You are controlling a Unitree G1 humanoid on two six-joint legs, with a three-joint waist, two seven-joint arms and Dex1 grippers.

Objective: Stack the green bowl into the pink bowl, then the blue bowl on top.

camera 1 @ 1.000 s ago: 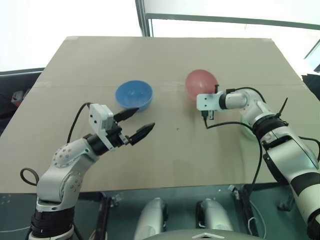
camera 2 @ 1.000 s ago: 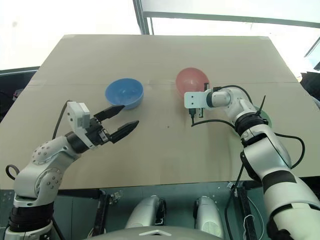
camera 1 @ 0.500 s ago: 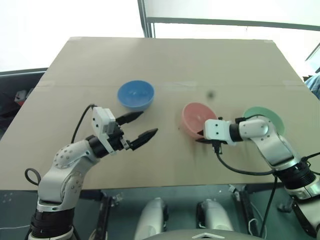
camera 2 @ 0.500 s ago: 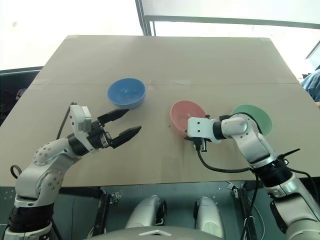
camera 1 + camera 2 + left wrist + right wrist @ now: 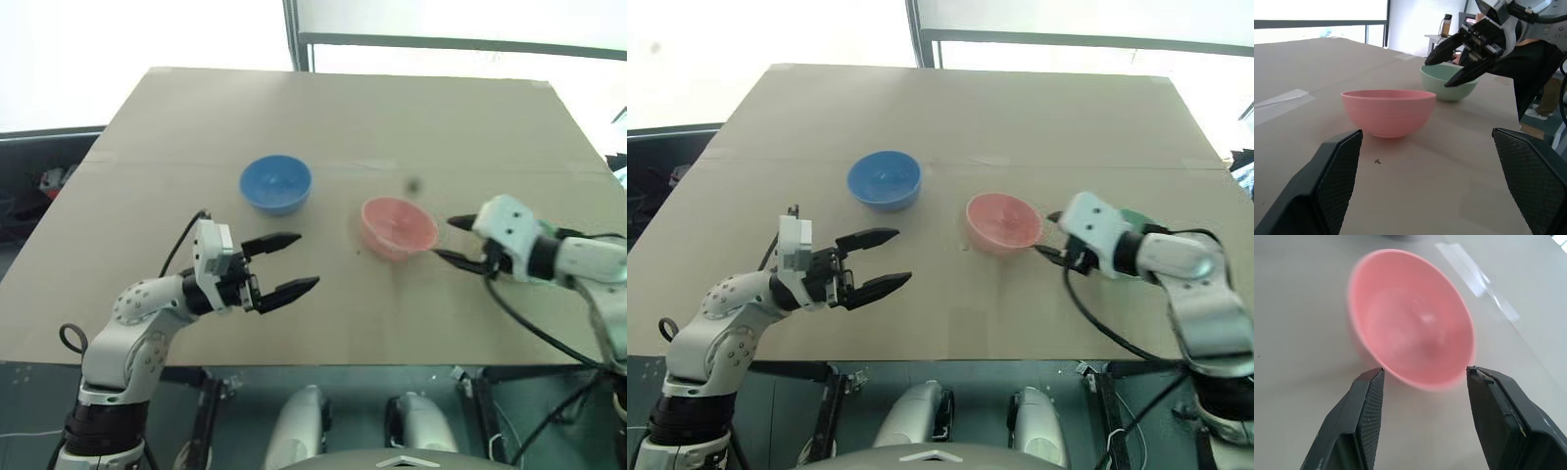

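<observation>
The pink bowl [image 5: 397, 225] stands upright right of the table's middle. My right gripper [image 5: 446, 240] hangs open and empty just right of it, close to the rim; in the right wrist view its fingers [image 5: 1369, 401] sit short of the bowl [image 5: 1410, 338]. The green bowl [image 5: 1449, 83] sits behind that gripper [image 5: 1436, 73], mostly hidden from the head [image 5: 1133, 217]. The blue bowl [image 5: 276, 183] rests left of the pink one, farther back. My left gripper [image 5: 306, 259] is open and empty, nearer than the blue bowl, pointing level at the pink bowl [image 5: 1388, 111].
All bowls rest on a tan tabletop [image 5: 323, 117] with a strip of clear tape [image 5: 367, 164] across it. Its near edge [image 5: 323, 360] runs just below both arms. A window post [image 5: 297, 34] rises beyond the far edge.
My right gripper brought the tilted pink bowl nearer, set it upright, let go and drew back to the right, opening. It now covers the green bowl. The left gripper shifted a little nearer and turned more level.
</observation>
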